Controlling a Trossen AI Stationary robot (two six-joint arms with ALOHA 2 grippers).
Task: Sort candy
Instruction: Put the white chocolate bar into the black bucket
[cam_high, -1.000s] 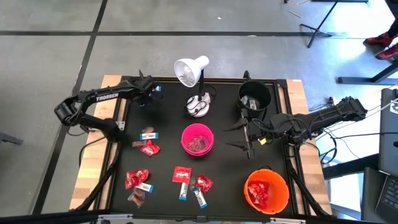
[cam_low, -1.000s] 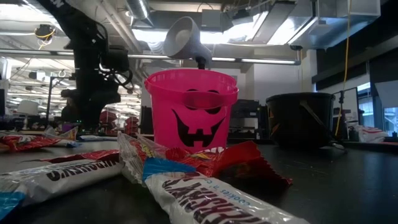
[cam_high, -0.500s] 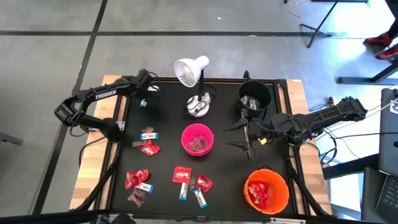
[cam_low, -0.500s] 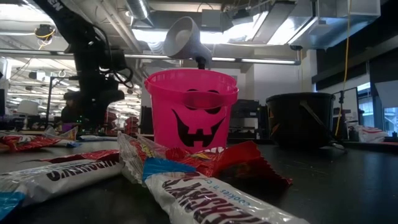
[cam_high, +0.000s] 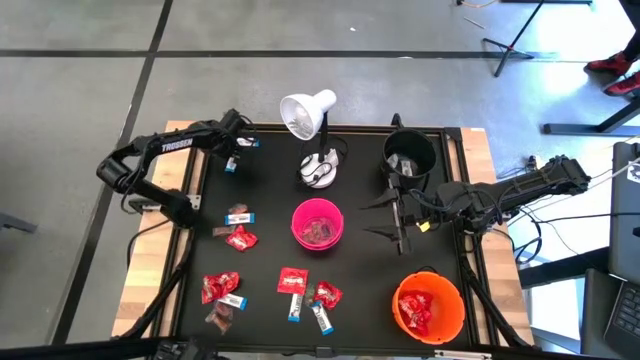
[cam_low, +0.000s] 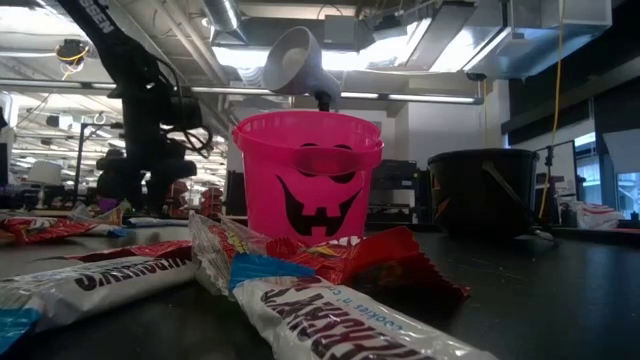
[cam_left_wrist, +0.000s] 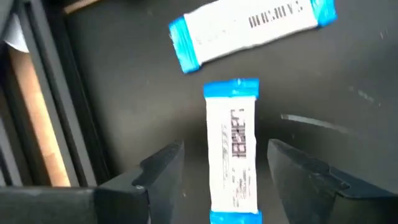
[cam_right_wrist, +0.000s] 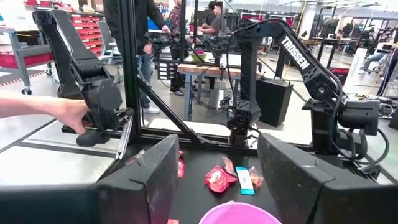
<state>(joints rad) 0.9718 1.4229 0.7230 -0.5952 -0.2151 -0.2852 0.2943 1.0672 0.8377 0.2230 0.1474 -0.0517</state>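
Two slim white-and-blue candy bars lie flat on the black table near its far left corner. My left gripper (cam_left_wrist: 227, 168) points steeply down over the nearer bar (cam_left_wrist: 231, 124) (cam_high: 232, 165), open, one finger on either side and not touching it. The second bar (cam_left_wrist: 249, 28) (cam_high: 248, 143) lies just beyond. My right gripper (cam_high: 388, 222) hangs open and level to the right of the pink bucket (cam_high: 317, 222), holding nothing. More candy lies in loose groups left of the pink bucket (cam_high: 240, 228) and along the near edge (cam_high: 222, 292) (cam_high: 305, 290).
A white desk lamp (cam_high: 312, 125) stands behind the pink bucket. A black bucket (cam_high: 410, 155) stands at the far right. An orange bucket (cam_high: 428, 305) holding red packets is at the near right. Beyond the table, a person's hand (cam_right_wrist: 62, 112) rests on another arm.
My left gripper has swung a little toward the table's far left corner and sunk. Its fingers are open, and the white-and-blue bar still lies on the table, now between them.
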